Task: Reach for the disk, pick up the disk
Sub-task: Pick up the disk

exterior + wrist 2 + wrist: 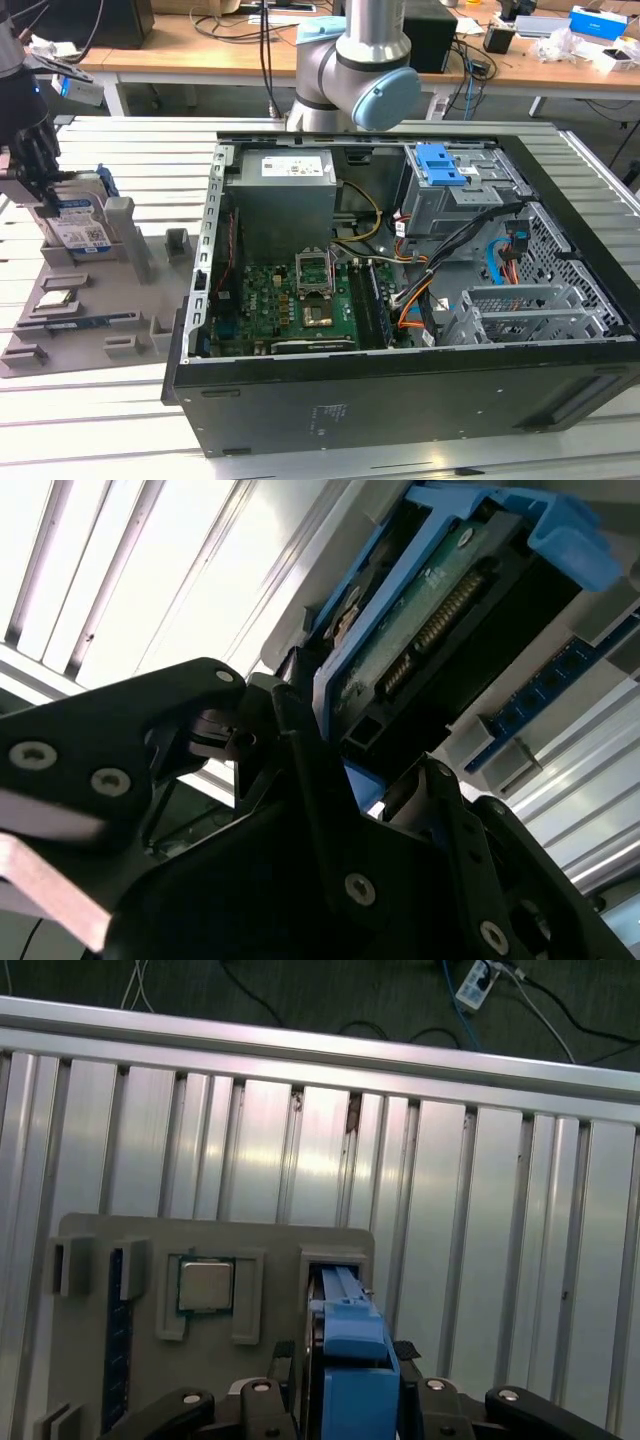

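Note:
The disk (78,228) stands on edge in a slot of the grey holder tray (100,300) at the exterior view's left, its blue-and-white label facing out. My gripper (42,185) comes down over its top. In the first wrist view the disk (345,1335) shows edge-on with its blue rail, and my gripper (350,1405) has a black finger pressed against each side. The second wrist view shows the disk's green circuit board (440,610) and the gripper (365,770) shut around its end. The disk still sits in the slot.
A square silver processor chip (205,1285) lies in a tray pocket beside the disk. The open computer case (400,400) takes up the middle and right, with a blue-latched drive cage (440,165). The arm's base (355,70) stands behind it on the slatted aluminium table (480,1210).

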{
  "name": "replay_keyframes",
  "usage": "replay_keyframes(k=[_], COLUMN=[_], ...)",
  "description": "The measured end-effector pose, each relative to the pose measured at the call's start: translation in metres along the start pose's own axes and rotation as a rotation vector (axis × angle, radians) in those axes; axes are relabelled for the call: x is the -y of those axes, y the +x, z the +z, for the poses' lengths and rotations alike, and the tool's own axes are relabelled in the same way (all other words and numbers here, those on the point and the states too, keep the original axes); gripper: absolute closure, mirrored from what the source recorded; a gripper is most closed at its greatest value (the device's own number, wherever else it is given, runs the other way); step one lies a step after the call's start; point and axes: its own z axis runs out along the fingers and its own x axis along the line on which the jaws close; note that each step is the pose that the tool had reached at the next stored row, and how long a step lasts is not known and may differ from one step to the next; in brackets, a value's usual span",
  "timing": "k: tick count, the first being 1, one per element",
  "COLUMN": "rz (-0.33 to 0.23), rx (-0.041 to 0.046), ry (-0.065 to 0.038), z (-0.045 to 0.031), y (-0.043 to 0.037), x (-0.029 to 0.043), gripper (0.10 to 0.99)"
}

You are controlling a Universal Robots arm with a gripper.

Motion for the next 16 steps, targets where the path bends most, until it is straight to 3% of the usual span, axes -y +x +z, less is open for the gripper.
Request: replay_keyframes(k=[13, 14, 15, 16], rz=[0.000, 0.000, 0.000, 0.000], rx=[0.0000, 0.0000, 0.0000, 0.0000], ry=[0.000, 0.000, 0.000, 0.000], z=[0.0019, 0.0019, 0.0019, 0.0019], y=[-0.0005, -0.0005, -0.0005, -0.0005], x=[-0.0041, -0.0041, -0.0041, -0.0042], gripper=[0.604, 0.620, 0.714, 0.714])
